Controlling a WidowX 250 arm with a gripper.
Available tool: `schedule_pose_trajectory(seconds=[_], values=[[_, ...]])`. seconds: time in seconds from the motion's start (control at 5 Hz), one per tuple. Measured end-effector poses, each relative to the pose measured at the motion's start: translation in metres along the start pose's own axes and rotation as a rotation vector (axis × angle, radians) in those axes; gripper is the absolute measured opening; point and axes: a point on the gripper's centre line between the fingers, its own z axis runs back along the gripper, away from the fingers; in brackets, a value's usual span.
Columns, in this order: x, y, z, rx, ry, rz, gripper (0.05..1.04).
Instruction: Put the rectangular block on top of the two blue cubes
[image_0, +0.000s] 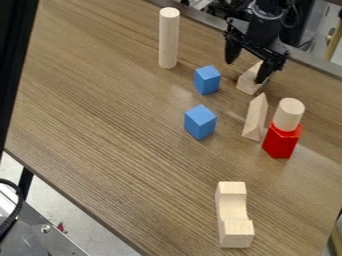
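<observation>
Pale block at the gripper: likely our rectangular one, lying loose on the worktop (100, 110).
End effector (244, 71): spread wide around or beside a pale block (248, 84).
Near blue cube (200, 122), far blue cube (207, 80): bare-topped, apart.
Pick-up: we judge it pending; we must straddle that pale block.

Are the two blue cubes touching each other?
No, a strip of table shows between the far blue cube and the near blue cube.
</observation>
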Motion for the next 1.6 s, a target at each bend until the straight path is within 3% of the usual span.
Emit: schedule_pose_trajectory(seconds=[0.2,0.4,0.6,0.8,1.2,1.4,1.6], values=[[-0.0012,-0.0014,-0.0010,0.004,0.002,0.008,0.672],[-0.0035,-0.0020,-0.0031,0.002,0.007,0.033,0.493],[-0.0041,-0.0001,-0.0022,0.013,0.011,0.048,0.793],[-0.0065,-0.0028,-0.0037,0.009,0.023,0.050,0.995],[-0.0046,-0.0052,-0.0011,-0.012,0.022,0.051,1.000],[-0.0042,-0.0049,-0.0008,-0.014,0.021,0.045,0.952],[-0.0084,-0.0027,-0.0057,-0.011,0.026,0.047,0.663]])
